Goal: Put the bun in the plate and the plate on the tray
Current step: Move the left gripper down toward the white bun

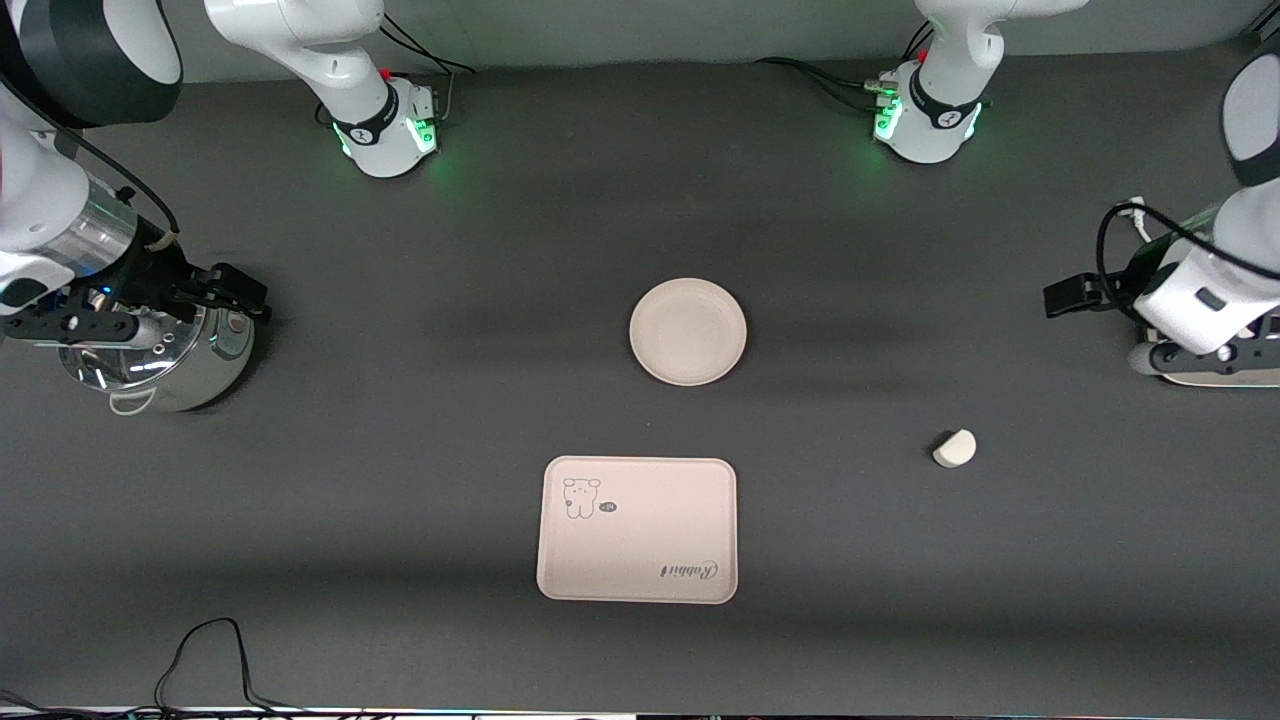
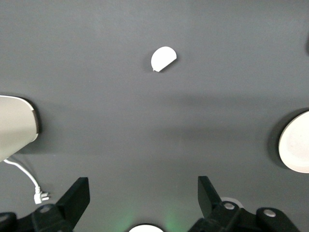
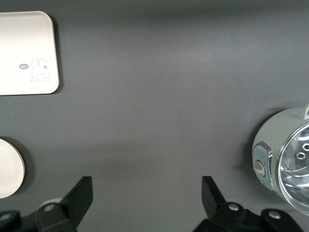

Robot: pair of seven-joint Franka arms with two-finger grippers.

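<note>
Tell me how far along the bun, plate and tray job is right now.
Nothing looks done yet. The bun lies alone on the table toward the left arm's end, the plate sits bare, and the tray, nearer the front camera than the plate, holds nothing. Nothing is in hand: the left hand and right hand are open and empty, moving at the table's ends. Both placements remain.

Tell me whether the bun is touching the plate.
Apart. The front view shows the bun lying alone on bare table, nearer the camera than the plate and toward the left arm's end, with a wide stretch of dark table between them.
</note>
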